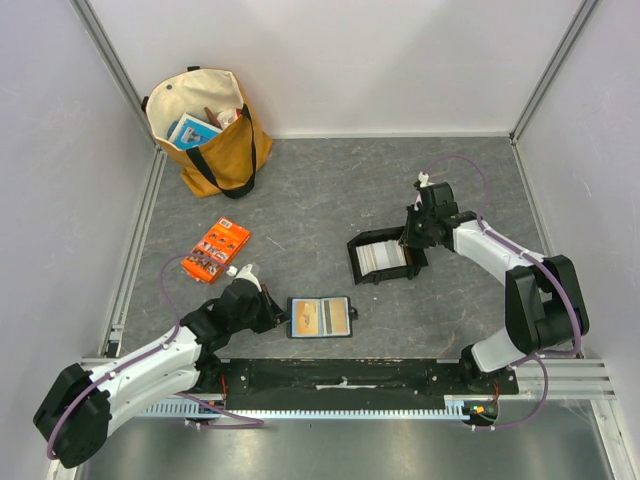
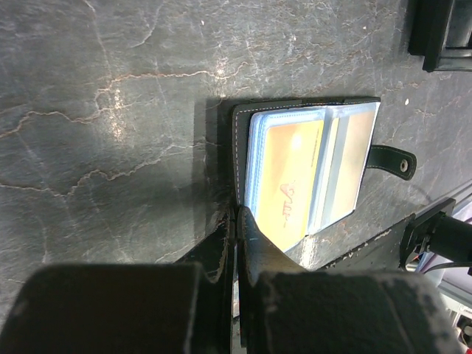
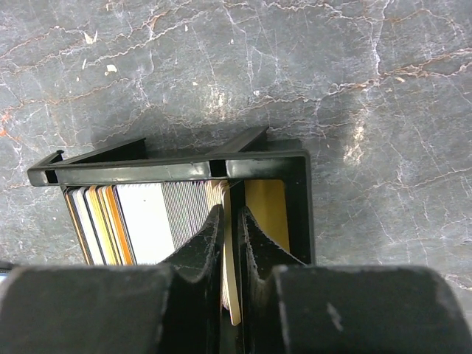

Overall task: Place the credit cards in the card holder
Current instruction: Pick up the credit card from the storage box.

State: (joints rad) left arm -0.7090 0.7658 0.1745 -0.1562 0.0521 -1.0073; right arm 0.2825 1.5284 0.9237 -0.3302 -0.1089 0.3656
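While the left hand (image 2: 236, 218) has its two fingers pressed together, their tips sit against the middle of the left edge of the small black leather-like folding card holder (image 2: 237, 140). The holder lies opened flat on the grey marbled bench (image 2: 110, 88). Whether a sliver of the cover is caught between the tips cannot be told. The holder's clear, blue-edged sleeves face up with orange-yellow cards (image 2: 291, 177) inside them, and its snap tab (image 2: 391, 158) sticks out on the side away from the fingers. Seen from above, the holder lies near the front edge of the bench, between the two arms and just right of the left hand.

The right hand (image 3: 230, 215) is well apart from it, over the shallow black plastic tray with raised walls (image 3: 184, 167). Its fingers stand narrow, with one thin tan card (image 3: 231, 299) held on edge between them. The other credit cards (image 3: 144, 221), thin plastic rectangles in white, grey and orange, stand on edge in a row inside the tray, to the left of the fingers.

A thicker orange printed packet (image 1: 217, 250) lies left of the holder. A mustard-and-cream cloth tote bag (image 1: 205, 140) stands in the far left corner.
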